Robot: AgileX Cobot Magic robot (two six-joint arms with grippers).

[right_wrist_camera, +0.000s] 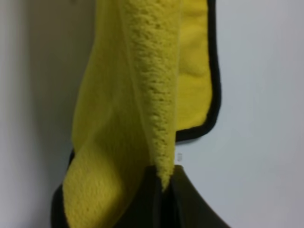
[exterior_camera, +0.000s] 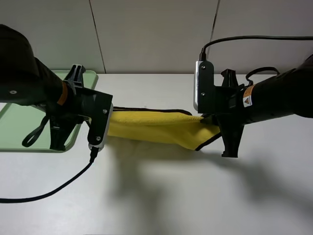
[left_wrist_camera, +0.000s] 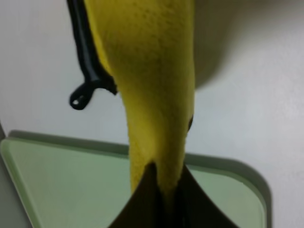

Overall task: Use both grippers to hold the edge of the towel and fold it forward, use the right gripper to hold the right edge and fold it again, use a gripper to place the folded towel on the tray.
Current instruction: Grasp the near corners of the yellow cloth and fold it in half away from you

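Yellow towel [exterior_camera: 151,128] sags between left gripper [left_wrist_camera: 166,183] and right gripper [right_wrist_camera: 165,178], jaws clenched on it; tray [exterior_camera: 17,125] partly hidden.

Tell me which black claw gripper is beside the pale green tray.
The orange-banded left gripper, beside the tray; the right gripper holds the yellow towel's far end.

Two hands, left hand [exterior_camera: 108,123] and right hand [exterior_camera: 205,119], one towel [exterior_camera: 156,126], one tray [exterior_camera: 14,125], one table [exterior_camera: 205,196].

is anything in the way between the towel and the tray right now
Nothing visible does. The towel hangs pinched between the left gripper and the right gripper, and the tray lies just beyond the left gripper. Only that arm itself overlaps the tray's near corner in the high view.
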